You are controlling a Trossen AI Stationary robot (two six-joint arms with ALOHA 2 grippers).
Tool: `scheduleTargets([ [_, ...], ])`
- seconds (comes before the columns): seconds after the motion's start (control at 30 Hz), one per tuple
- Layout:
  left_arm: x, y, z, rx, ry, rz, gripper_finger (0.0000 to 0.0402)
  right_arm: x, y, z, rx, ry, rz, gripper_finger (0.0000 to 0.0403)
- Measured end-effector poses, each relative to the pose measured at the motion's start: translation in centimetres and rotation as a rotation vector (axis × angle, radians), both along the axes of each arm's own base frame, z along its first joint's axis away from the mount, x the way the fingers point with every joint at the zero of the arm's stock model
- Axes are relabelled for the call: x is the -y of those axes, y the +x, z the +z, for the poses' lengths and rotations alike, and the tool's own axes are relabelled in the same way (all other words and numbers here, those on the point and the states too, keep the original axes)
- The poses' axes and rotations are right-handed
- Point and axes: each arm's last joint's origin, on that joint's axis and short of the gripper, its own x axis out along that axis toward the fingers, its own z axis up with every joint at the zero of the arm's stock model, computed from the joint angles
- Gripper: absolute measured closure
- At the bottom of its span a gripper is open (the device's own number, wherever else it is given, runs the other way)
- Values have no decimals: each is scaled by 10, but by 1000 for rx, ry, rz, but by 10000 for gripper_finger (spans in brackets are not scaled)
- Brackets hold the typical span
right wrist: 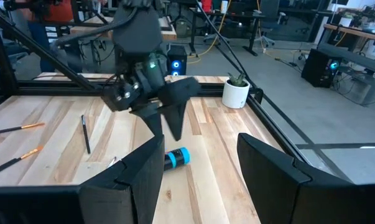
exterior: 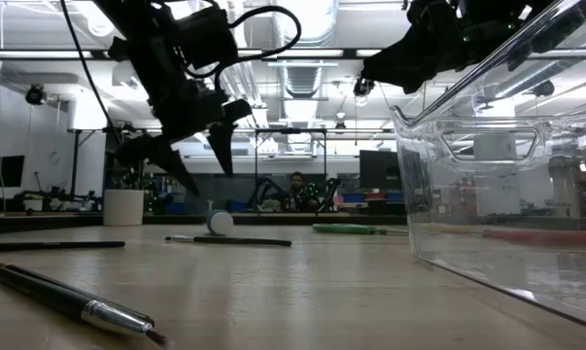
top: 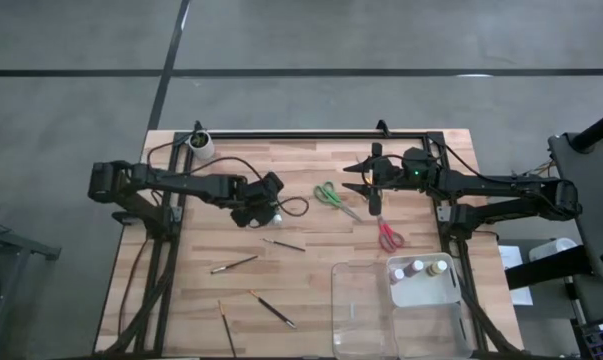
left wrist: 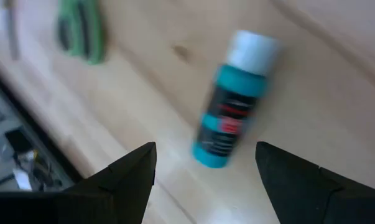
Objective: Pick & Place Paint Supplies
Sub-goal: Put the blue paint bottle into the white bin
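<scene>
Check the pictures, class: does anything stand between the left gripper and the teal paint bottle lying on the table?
Nothing visible does. The left gripper hangs open above the teal paint bottle, which lies on its side on bare wood. The green scissors lie well aside.

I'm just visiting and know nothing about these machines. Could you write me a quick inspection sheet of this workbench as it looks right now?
Surface: wooden table, dark frame.
Job's things: teal paint bottle lying flat; green scissors, red scissors; four brushes scattered; bottles already in the white tray.
Clutter: white cup at the far left corner.
Pincers: left pincer open, above the teal bottle; right pincer open, empty, between the two scissors.
Cables: dark loop beside the left pincer.
Surroundings: workshop; a person seated far behind.
</scene>
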Motion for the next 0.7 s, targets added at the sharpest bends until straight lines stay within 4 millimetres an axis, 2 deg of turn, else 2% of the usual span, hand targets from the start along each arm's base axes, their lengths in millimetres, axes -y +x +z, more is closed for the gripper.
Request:
scheduleTargets([
  [0.23,11,4,-12,-122,75,-239,123,0,0,0,0,0,-1,202],
  [0.47,18,16,-8,14,90,-237,123,0,0,0,0,0,0,202],
  [0.7,23,18,-4,44,53,-180,123,0,0,0,0,0,0,202],
])
